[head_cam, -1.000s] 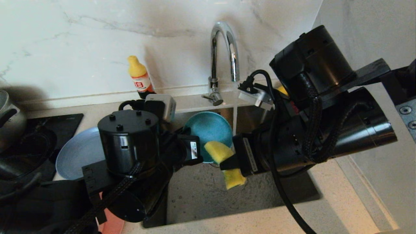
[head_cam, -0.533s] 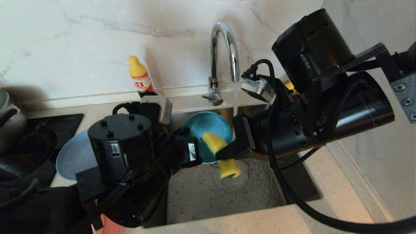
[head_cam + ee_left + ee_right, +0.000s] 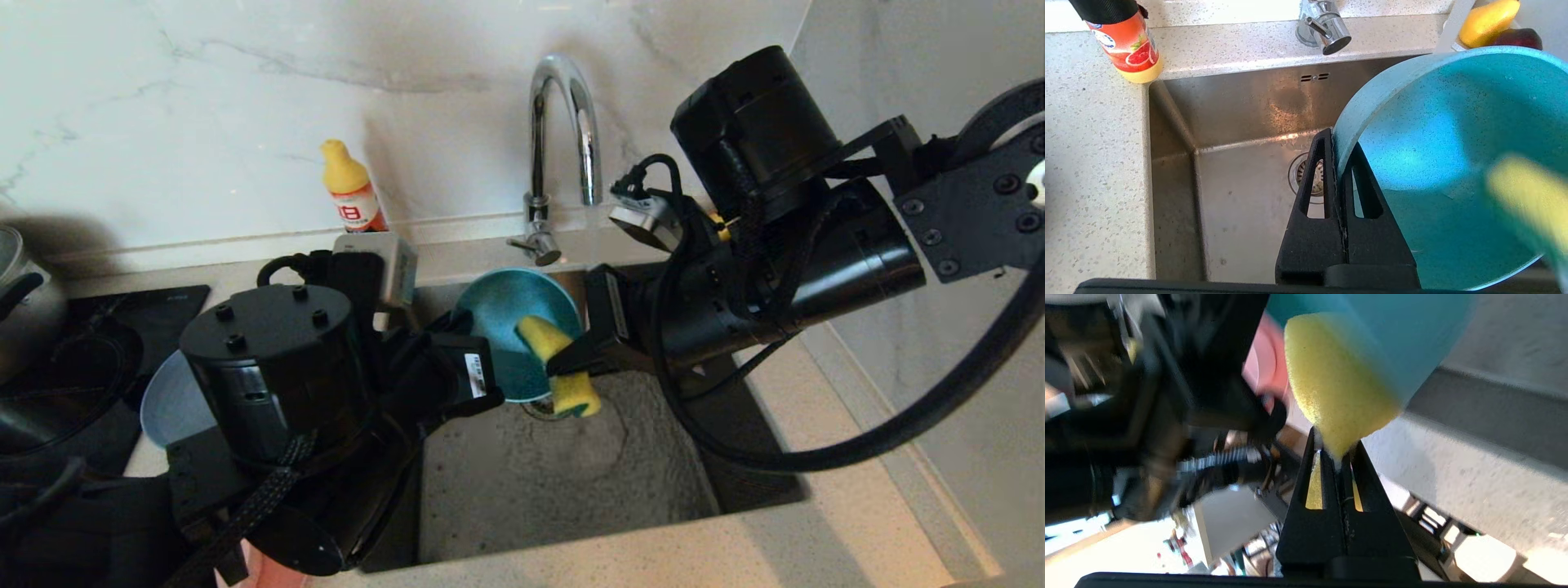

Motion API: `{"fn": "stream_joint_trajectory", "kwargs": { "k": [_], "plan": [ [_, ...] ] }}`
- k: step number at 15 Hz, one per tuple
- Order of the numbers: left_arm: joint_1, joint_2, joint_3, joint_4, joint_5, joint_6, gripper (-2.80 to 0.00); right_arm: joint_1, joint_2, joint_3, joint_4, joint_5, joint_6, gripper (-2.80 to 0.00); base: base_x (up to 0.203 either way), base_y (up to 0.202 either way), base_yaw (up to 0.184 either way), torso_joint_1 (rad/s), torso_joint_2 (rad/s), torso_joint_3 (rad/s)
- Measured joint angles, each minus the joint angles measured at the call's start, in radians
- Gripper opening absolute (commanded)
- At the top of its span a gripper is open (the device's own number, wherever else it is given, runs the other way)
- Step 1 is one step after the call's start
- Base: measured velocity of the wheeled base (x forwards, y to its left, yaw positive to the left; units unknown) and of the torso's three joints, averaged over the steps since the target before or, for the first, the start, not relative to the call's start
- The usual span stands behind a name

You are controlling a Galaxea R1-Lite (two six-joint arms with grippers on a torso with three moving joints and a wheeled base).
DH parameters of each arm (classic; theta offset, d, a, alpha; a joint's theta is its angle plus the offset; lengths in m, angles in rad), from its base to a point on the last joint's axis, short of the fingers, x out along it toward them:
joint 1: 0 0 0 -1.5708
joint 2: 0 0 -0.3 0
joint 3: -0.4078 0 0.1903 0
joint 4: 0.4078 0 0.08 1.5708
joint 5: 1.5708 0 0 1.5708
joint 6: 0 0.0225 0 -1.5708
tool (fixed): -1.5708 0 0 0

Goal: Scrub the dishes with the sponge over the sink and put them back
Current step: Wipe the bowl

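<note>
Bowl [image 3: 513,327] first: the teal one is tipped on its side over the sink [image 3: 571,490], with its open face toward the right arm. The left gripper [image 3: 1336,143] has its jaws pinched tight on the bowl's rim, and they look closed hard on that thin edge. The sponge [image 3: 559,367] is yellow and bent, and it presses on the inside of the bowl near the lower edge. The right gripper [image 3: 1336,451] has its jaws clamped on the sponge's middle.

To scrub well, I think the sponge should rub round and round on the inside, pressing softly, not hard. A hard push could twist the bowl out of the left grip, since only the rim is held. Keep the bowl above the sink so drips fall in by the drain [image 3: 1310,177]. The tap [image 3: 563,122] stands behind, so keep the arms low and away from it.

A grey-blue plate [image 3: 163,400] waits on the table [image 3: 653,563] to the left, and a soap bottle [image 3: 351,192] stands by the wall
</note>
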Motion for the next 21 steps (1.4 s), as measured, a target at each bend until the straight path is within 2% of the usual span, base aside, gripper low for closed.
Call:
{"fn": "stream_joint_trajectory", "kwargs": {
  "k": [3,8,12,17,21],
  "plan": [
    [-0.016,-0.010,0.019,0.000,0.000,0.007,-2.80,-0.017,0.025,-0.062,0.029,0.001,0.012,-2.80,0.000,0.000,0.000,0.000,0.00,0.000],
    [-0.059,-0.015,0.051,-0.015,0.008,0.022,-2.80,-0.019,0.052,-0.088,0.029,0.028,0.015,-2.80,0.000,0.000,0.000,0.000,0.00,0.000],
    [-0.065,-0.010,0.054,-0.034,0.009,0.049,-2.80,-0.019,0.067,-0.113,0.033,0.029,0.016,-2.80,0.000,0.000,0.000,0.000,0.00,0.000],
    [-0.066,0.001,0.077,-0.080,0.008,0.052,-2.80,-0.027,0.051,-0.117,0.046,0.026,0.020,-2.80,0.000,0.000,0.000,0.000,0.00,0.000],
    [-0.063,0.014,0.086,-0.114,0.008,0.059,-2.80,-0.028,0.030,-0.117,0.103,0.023,0.024,-2.80,0.000,0.000,0.000,0.000,0.00,0.000]
  ]
}}
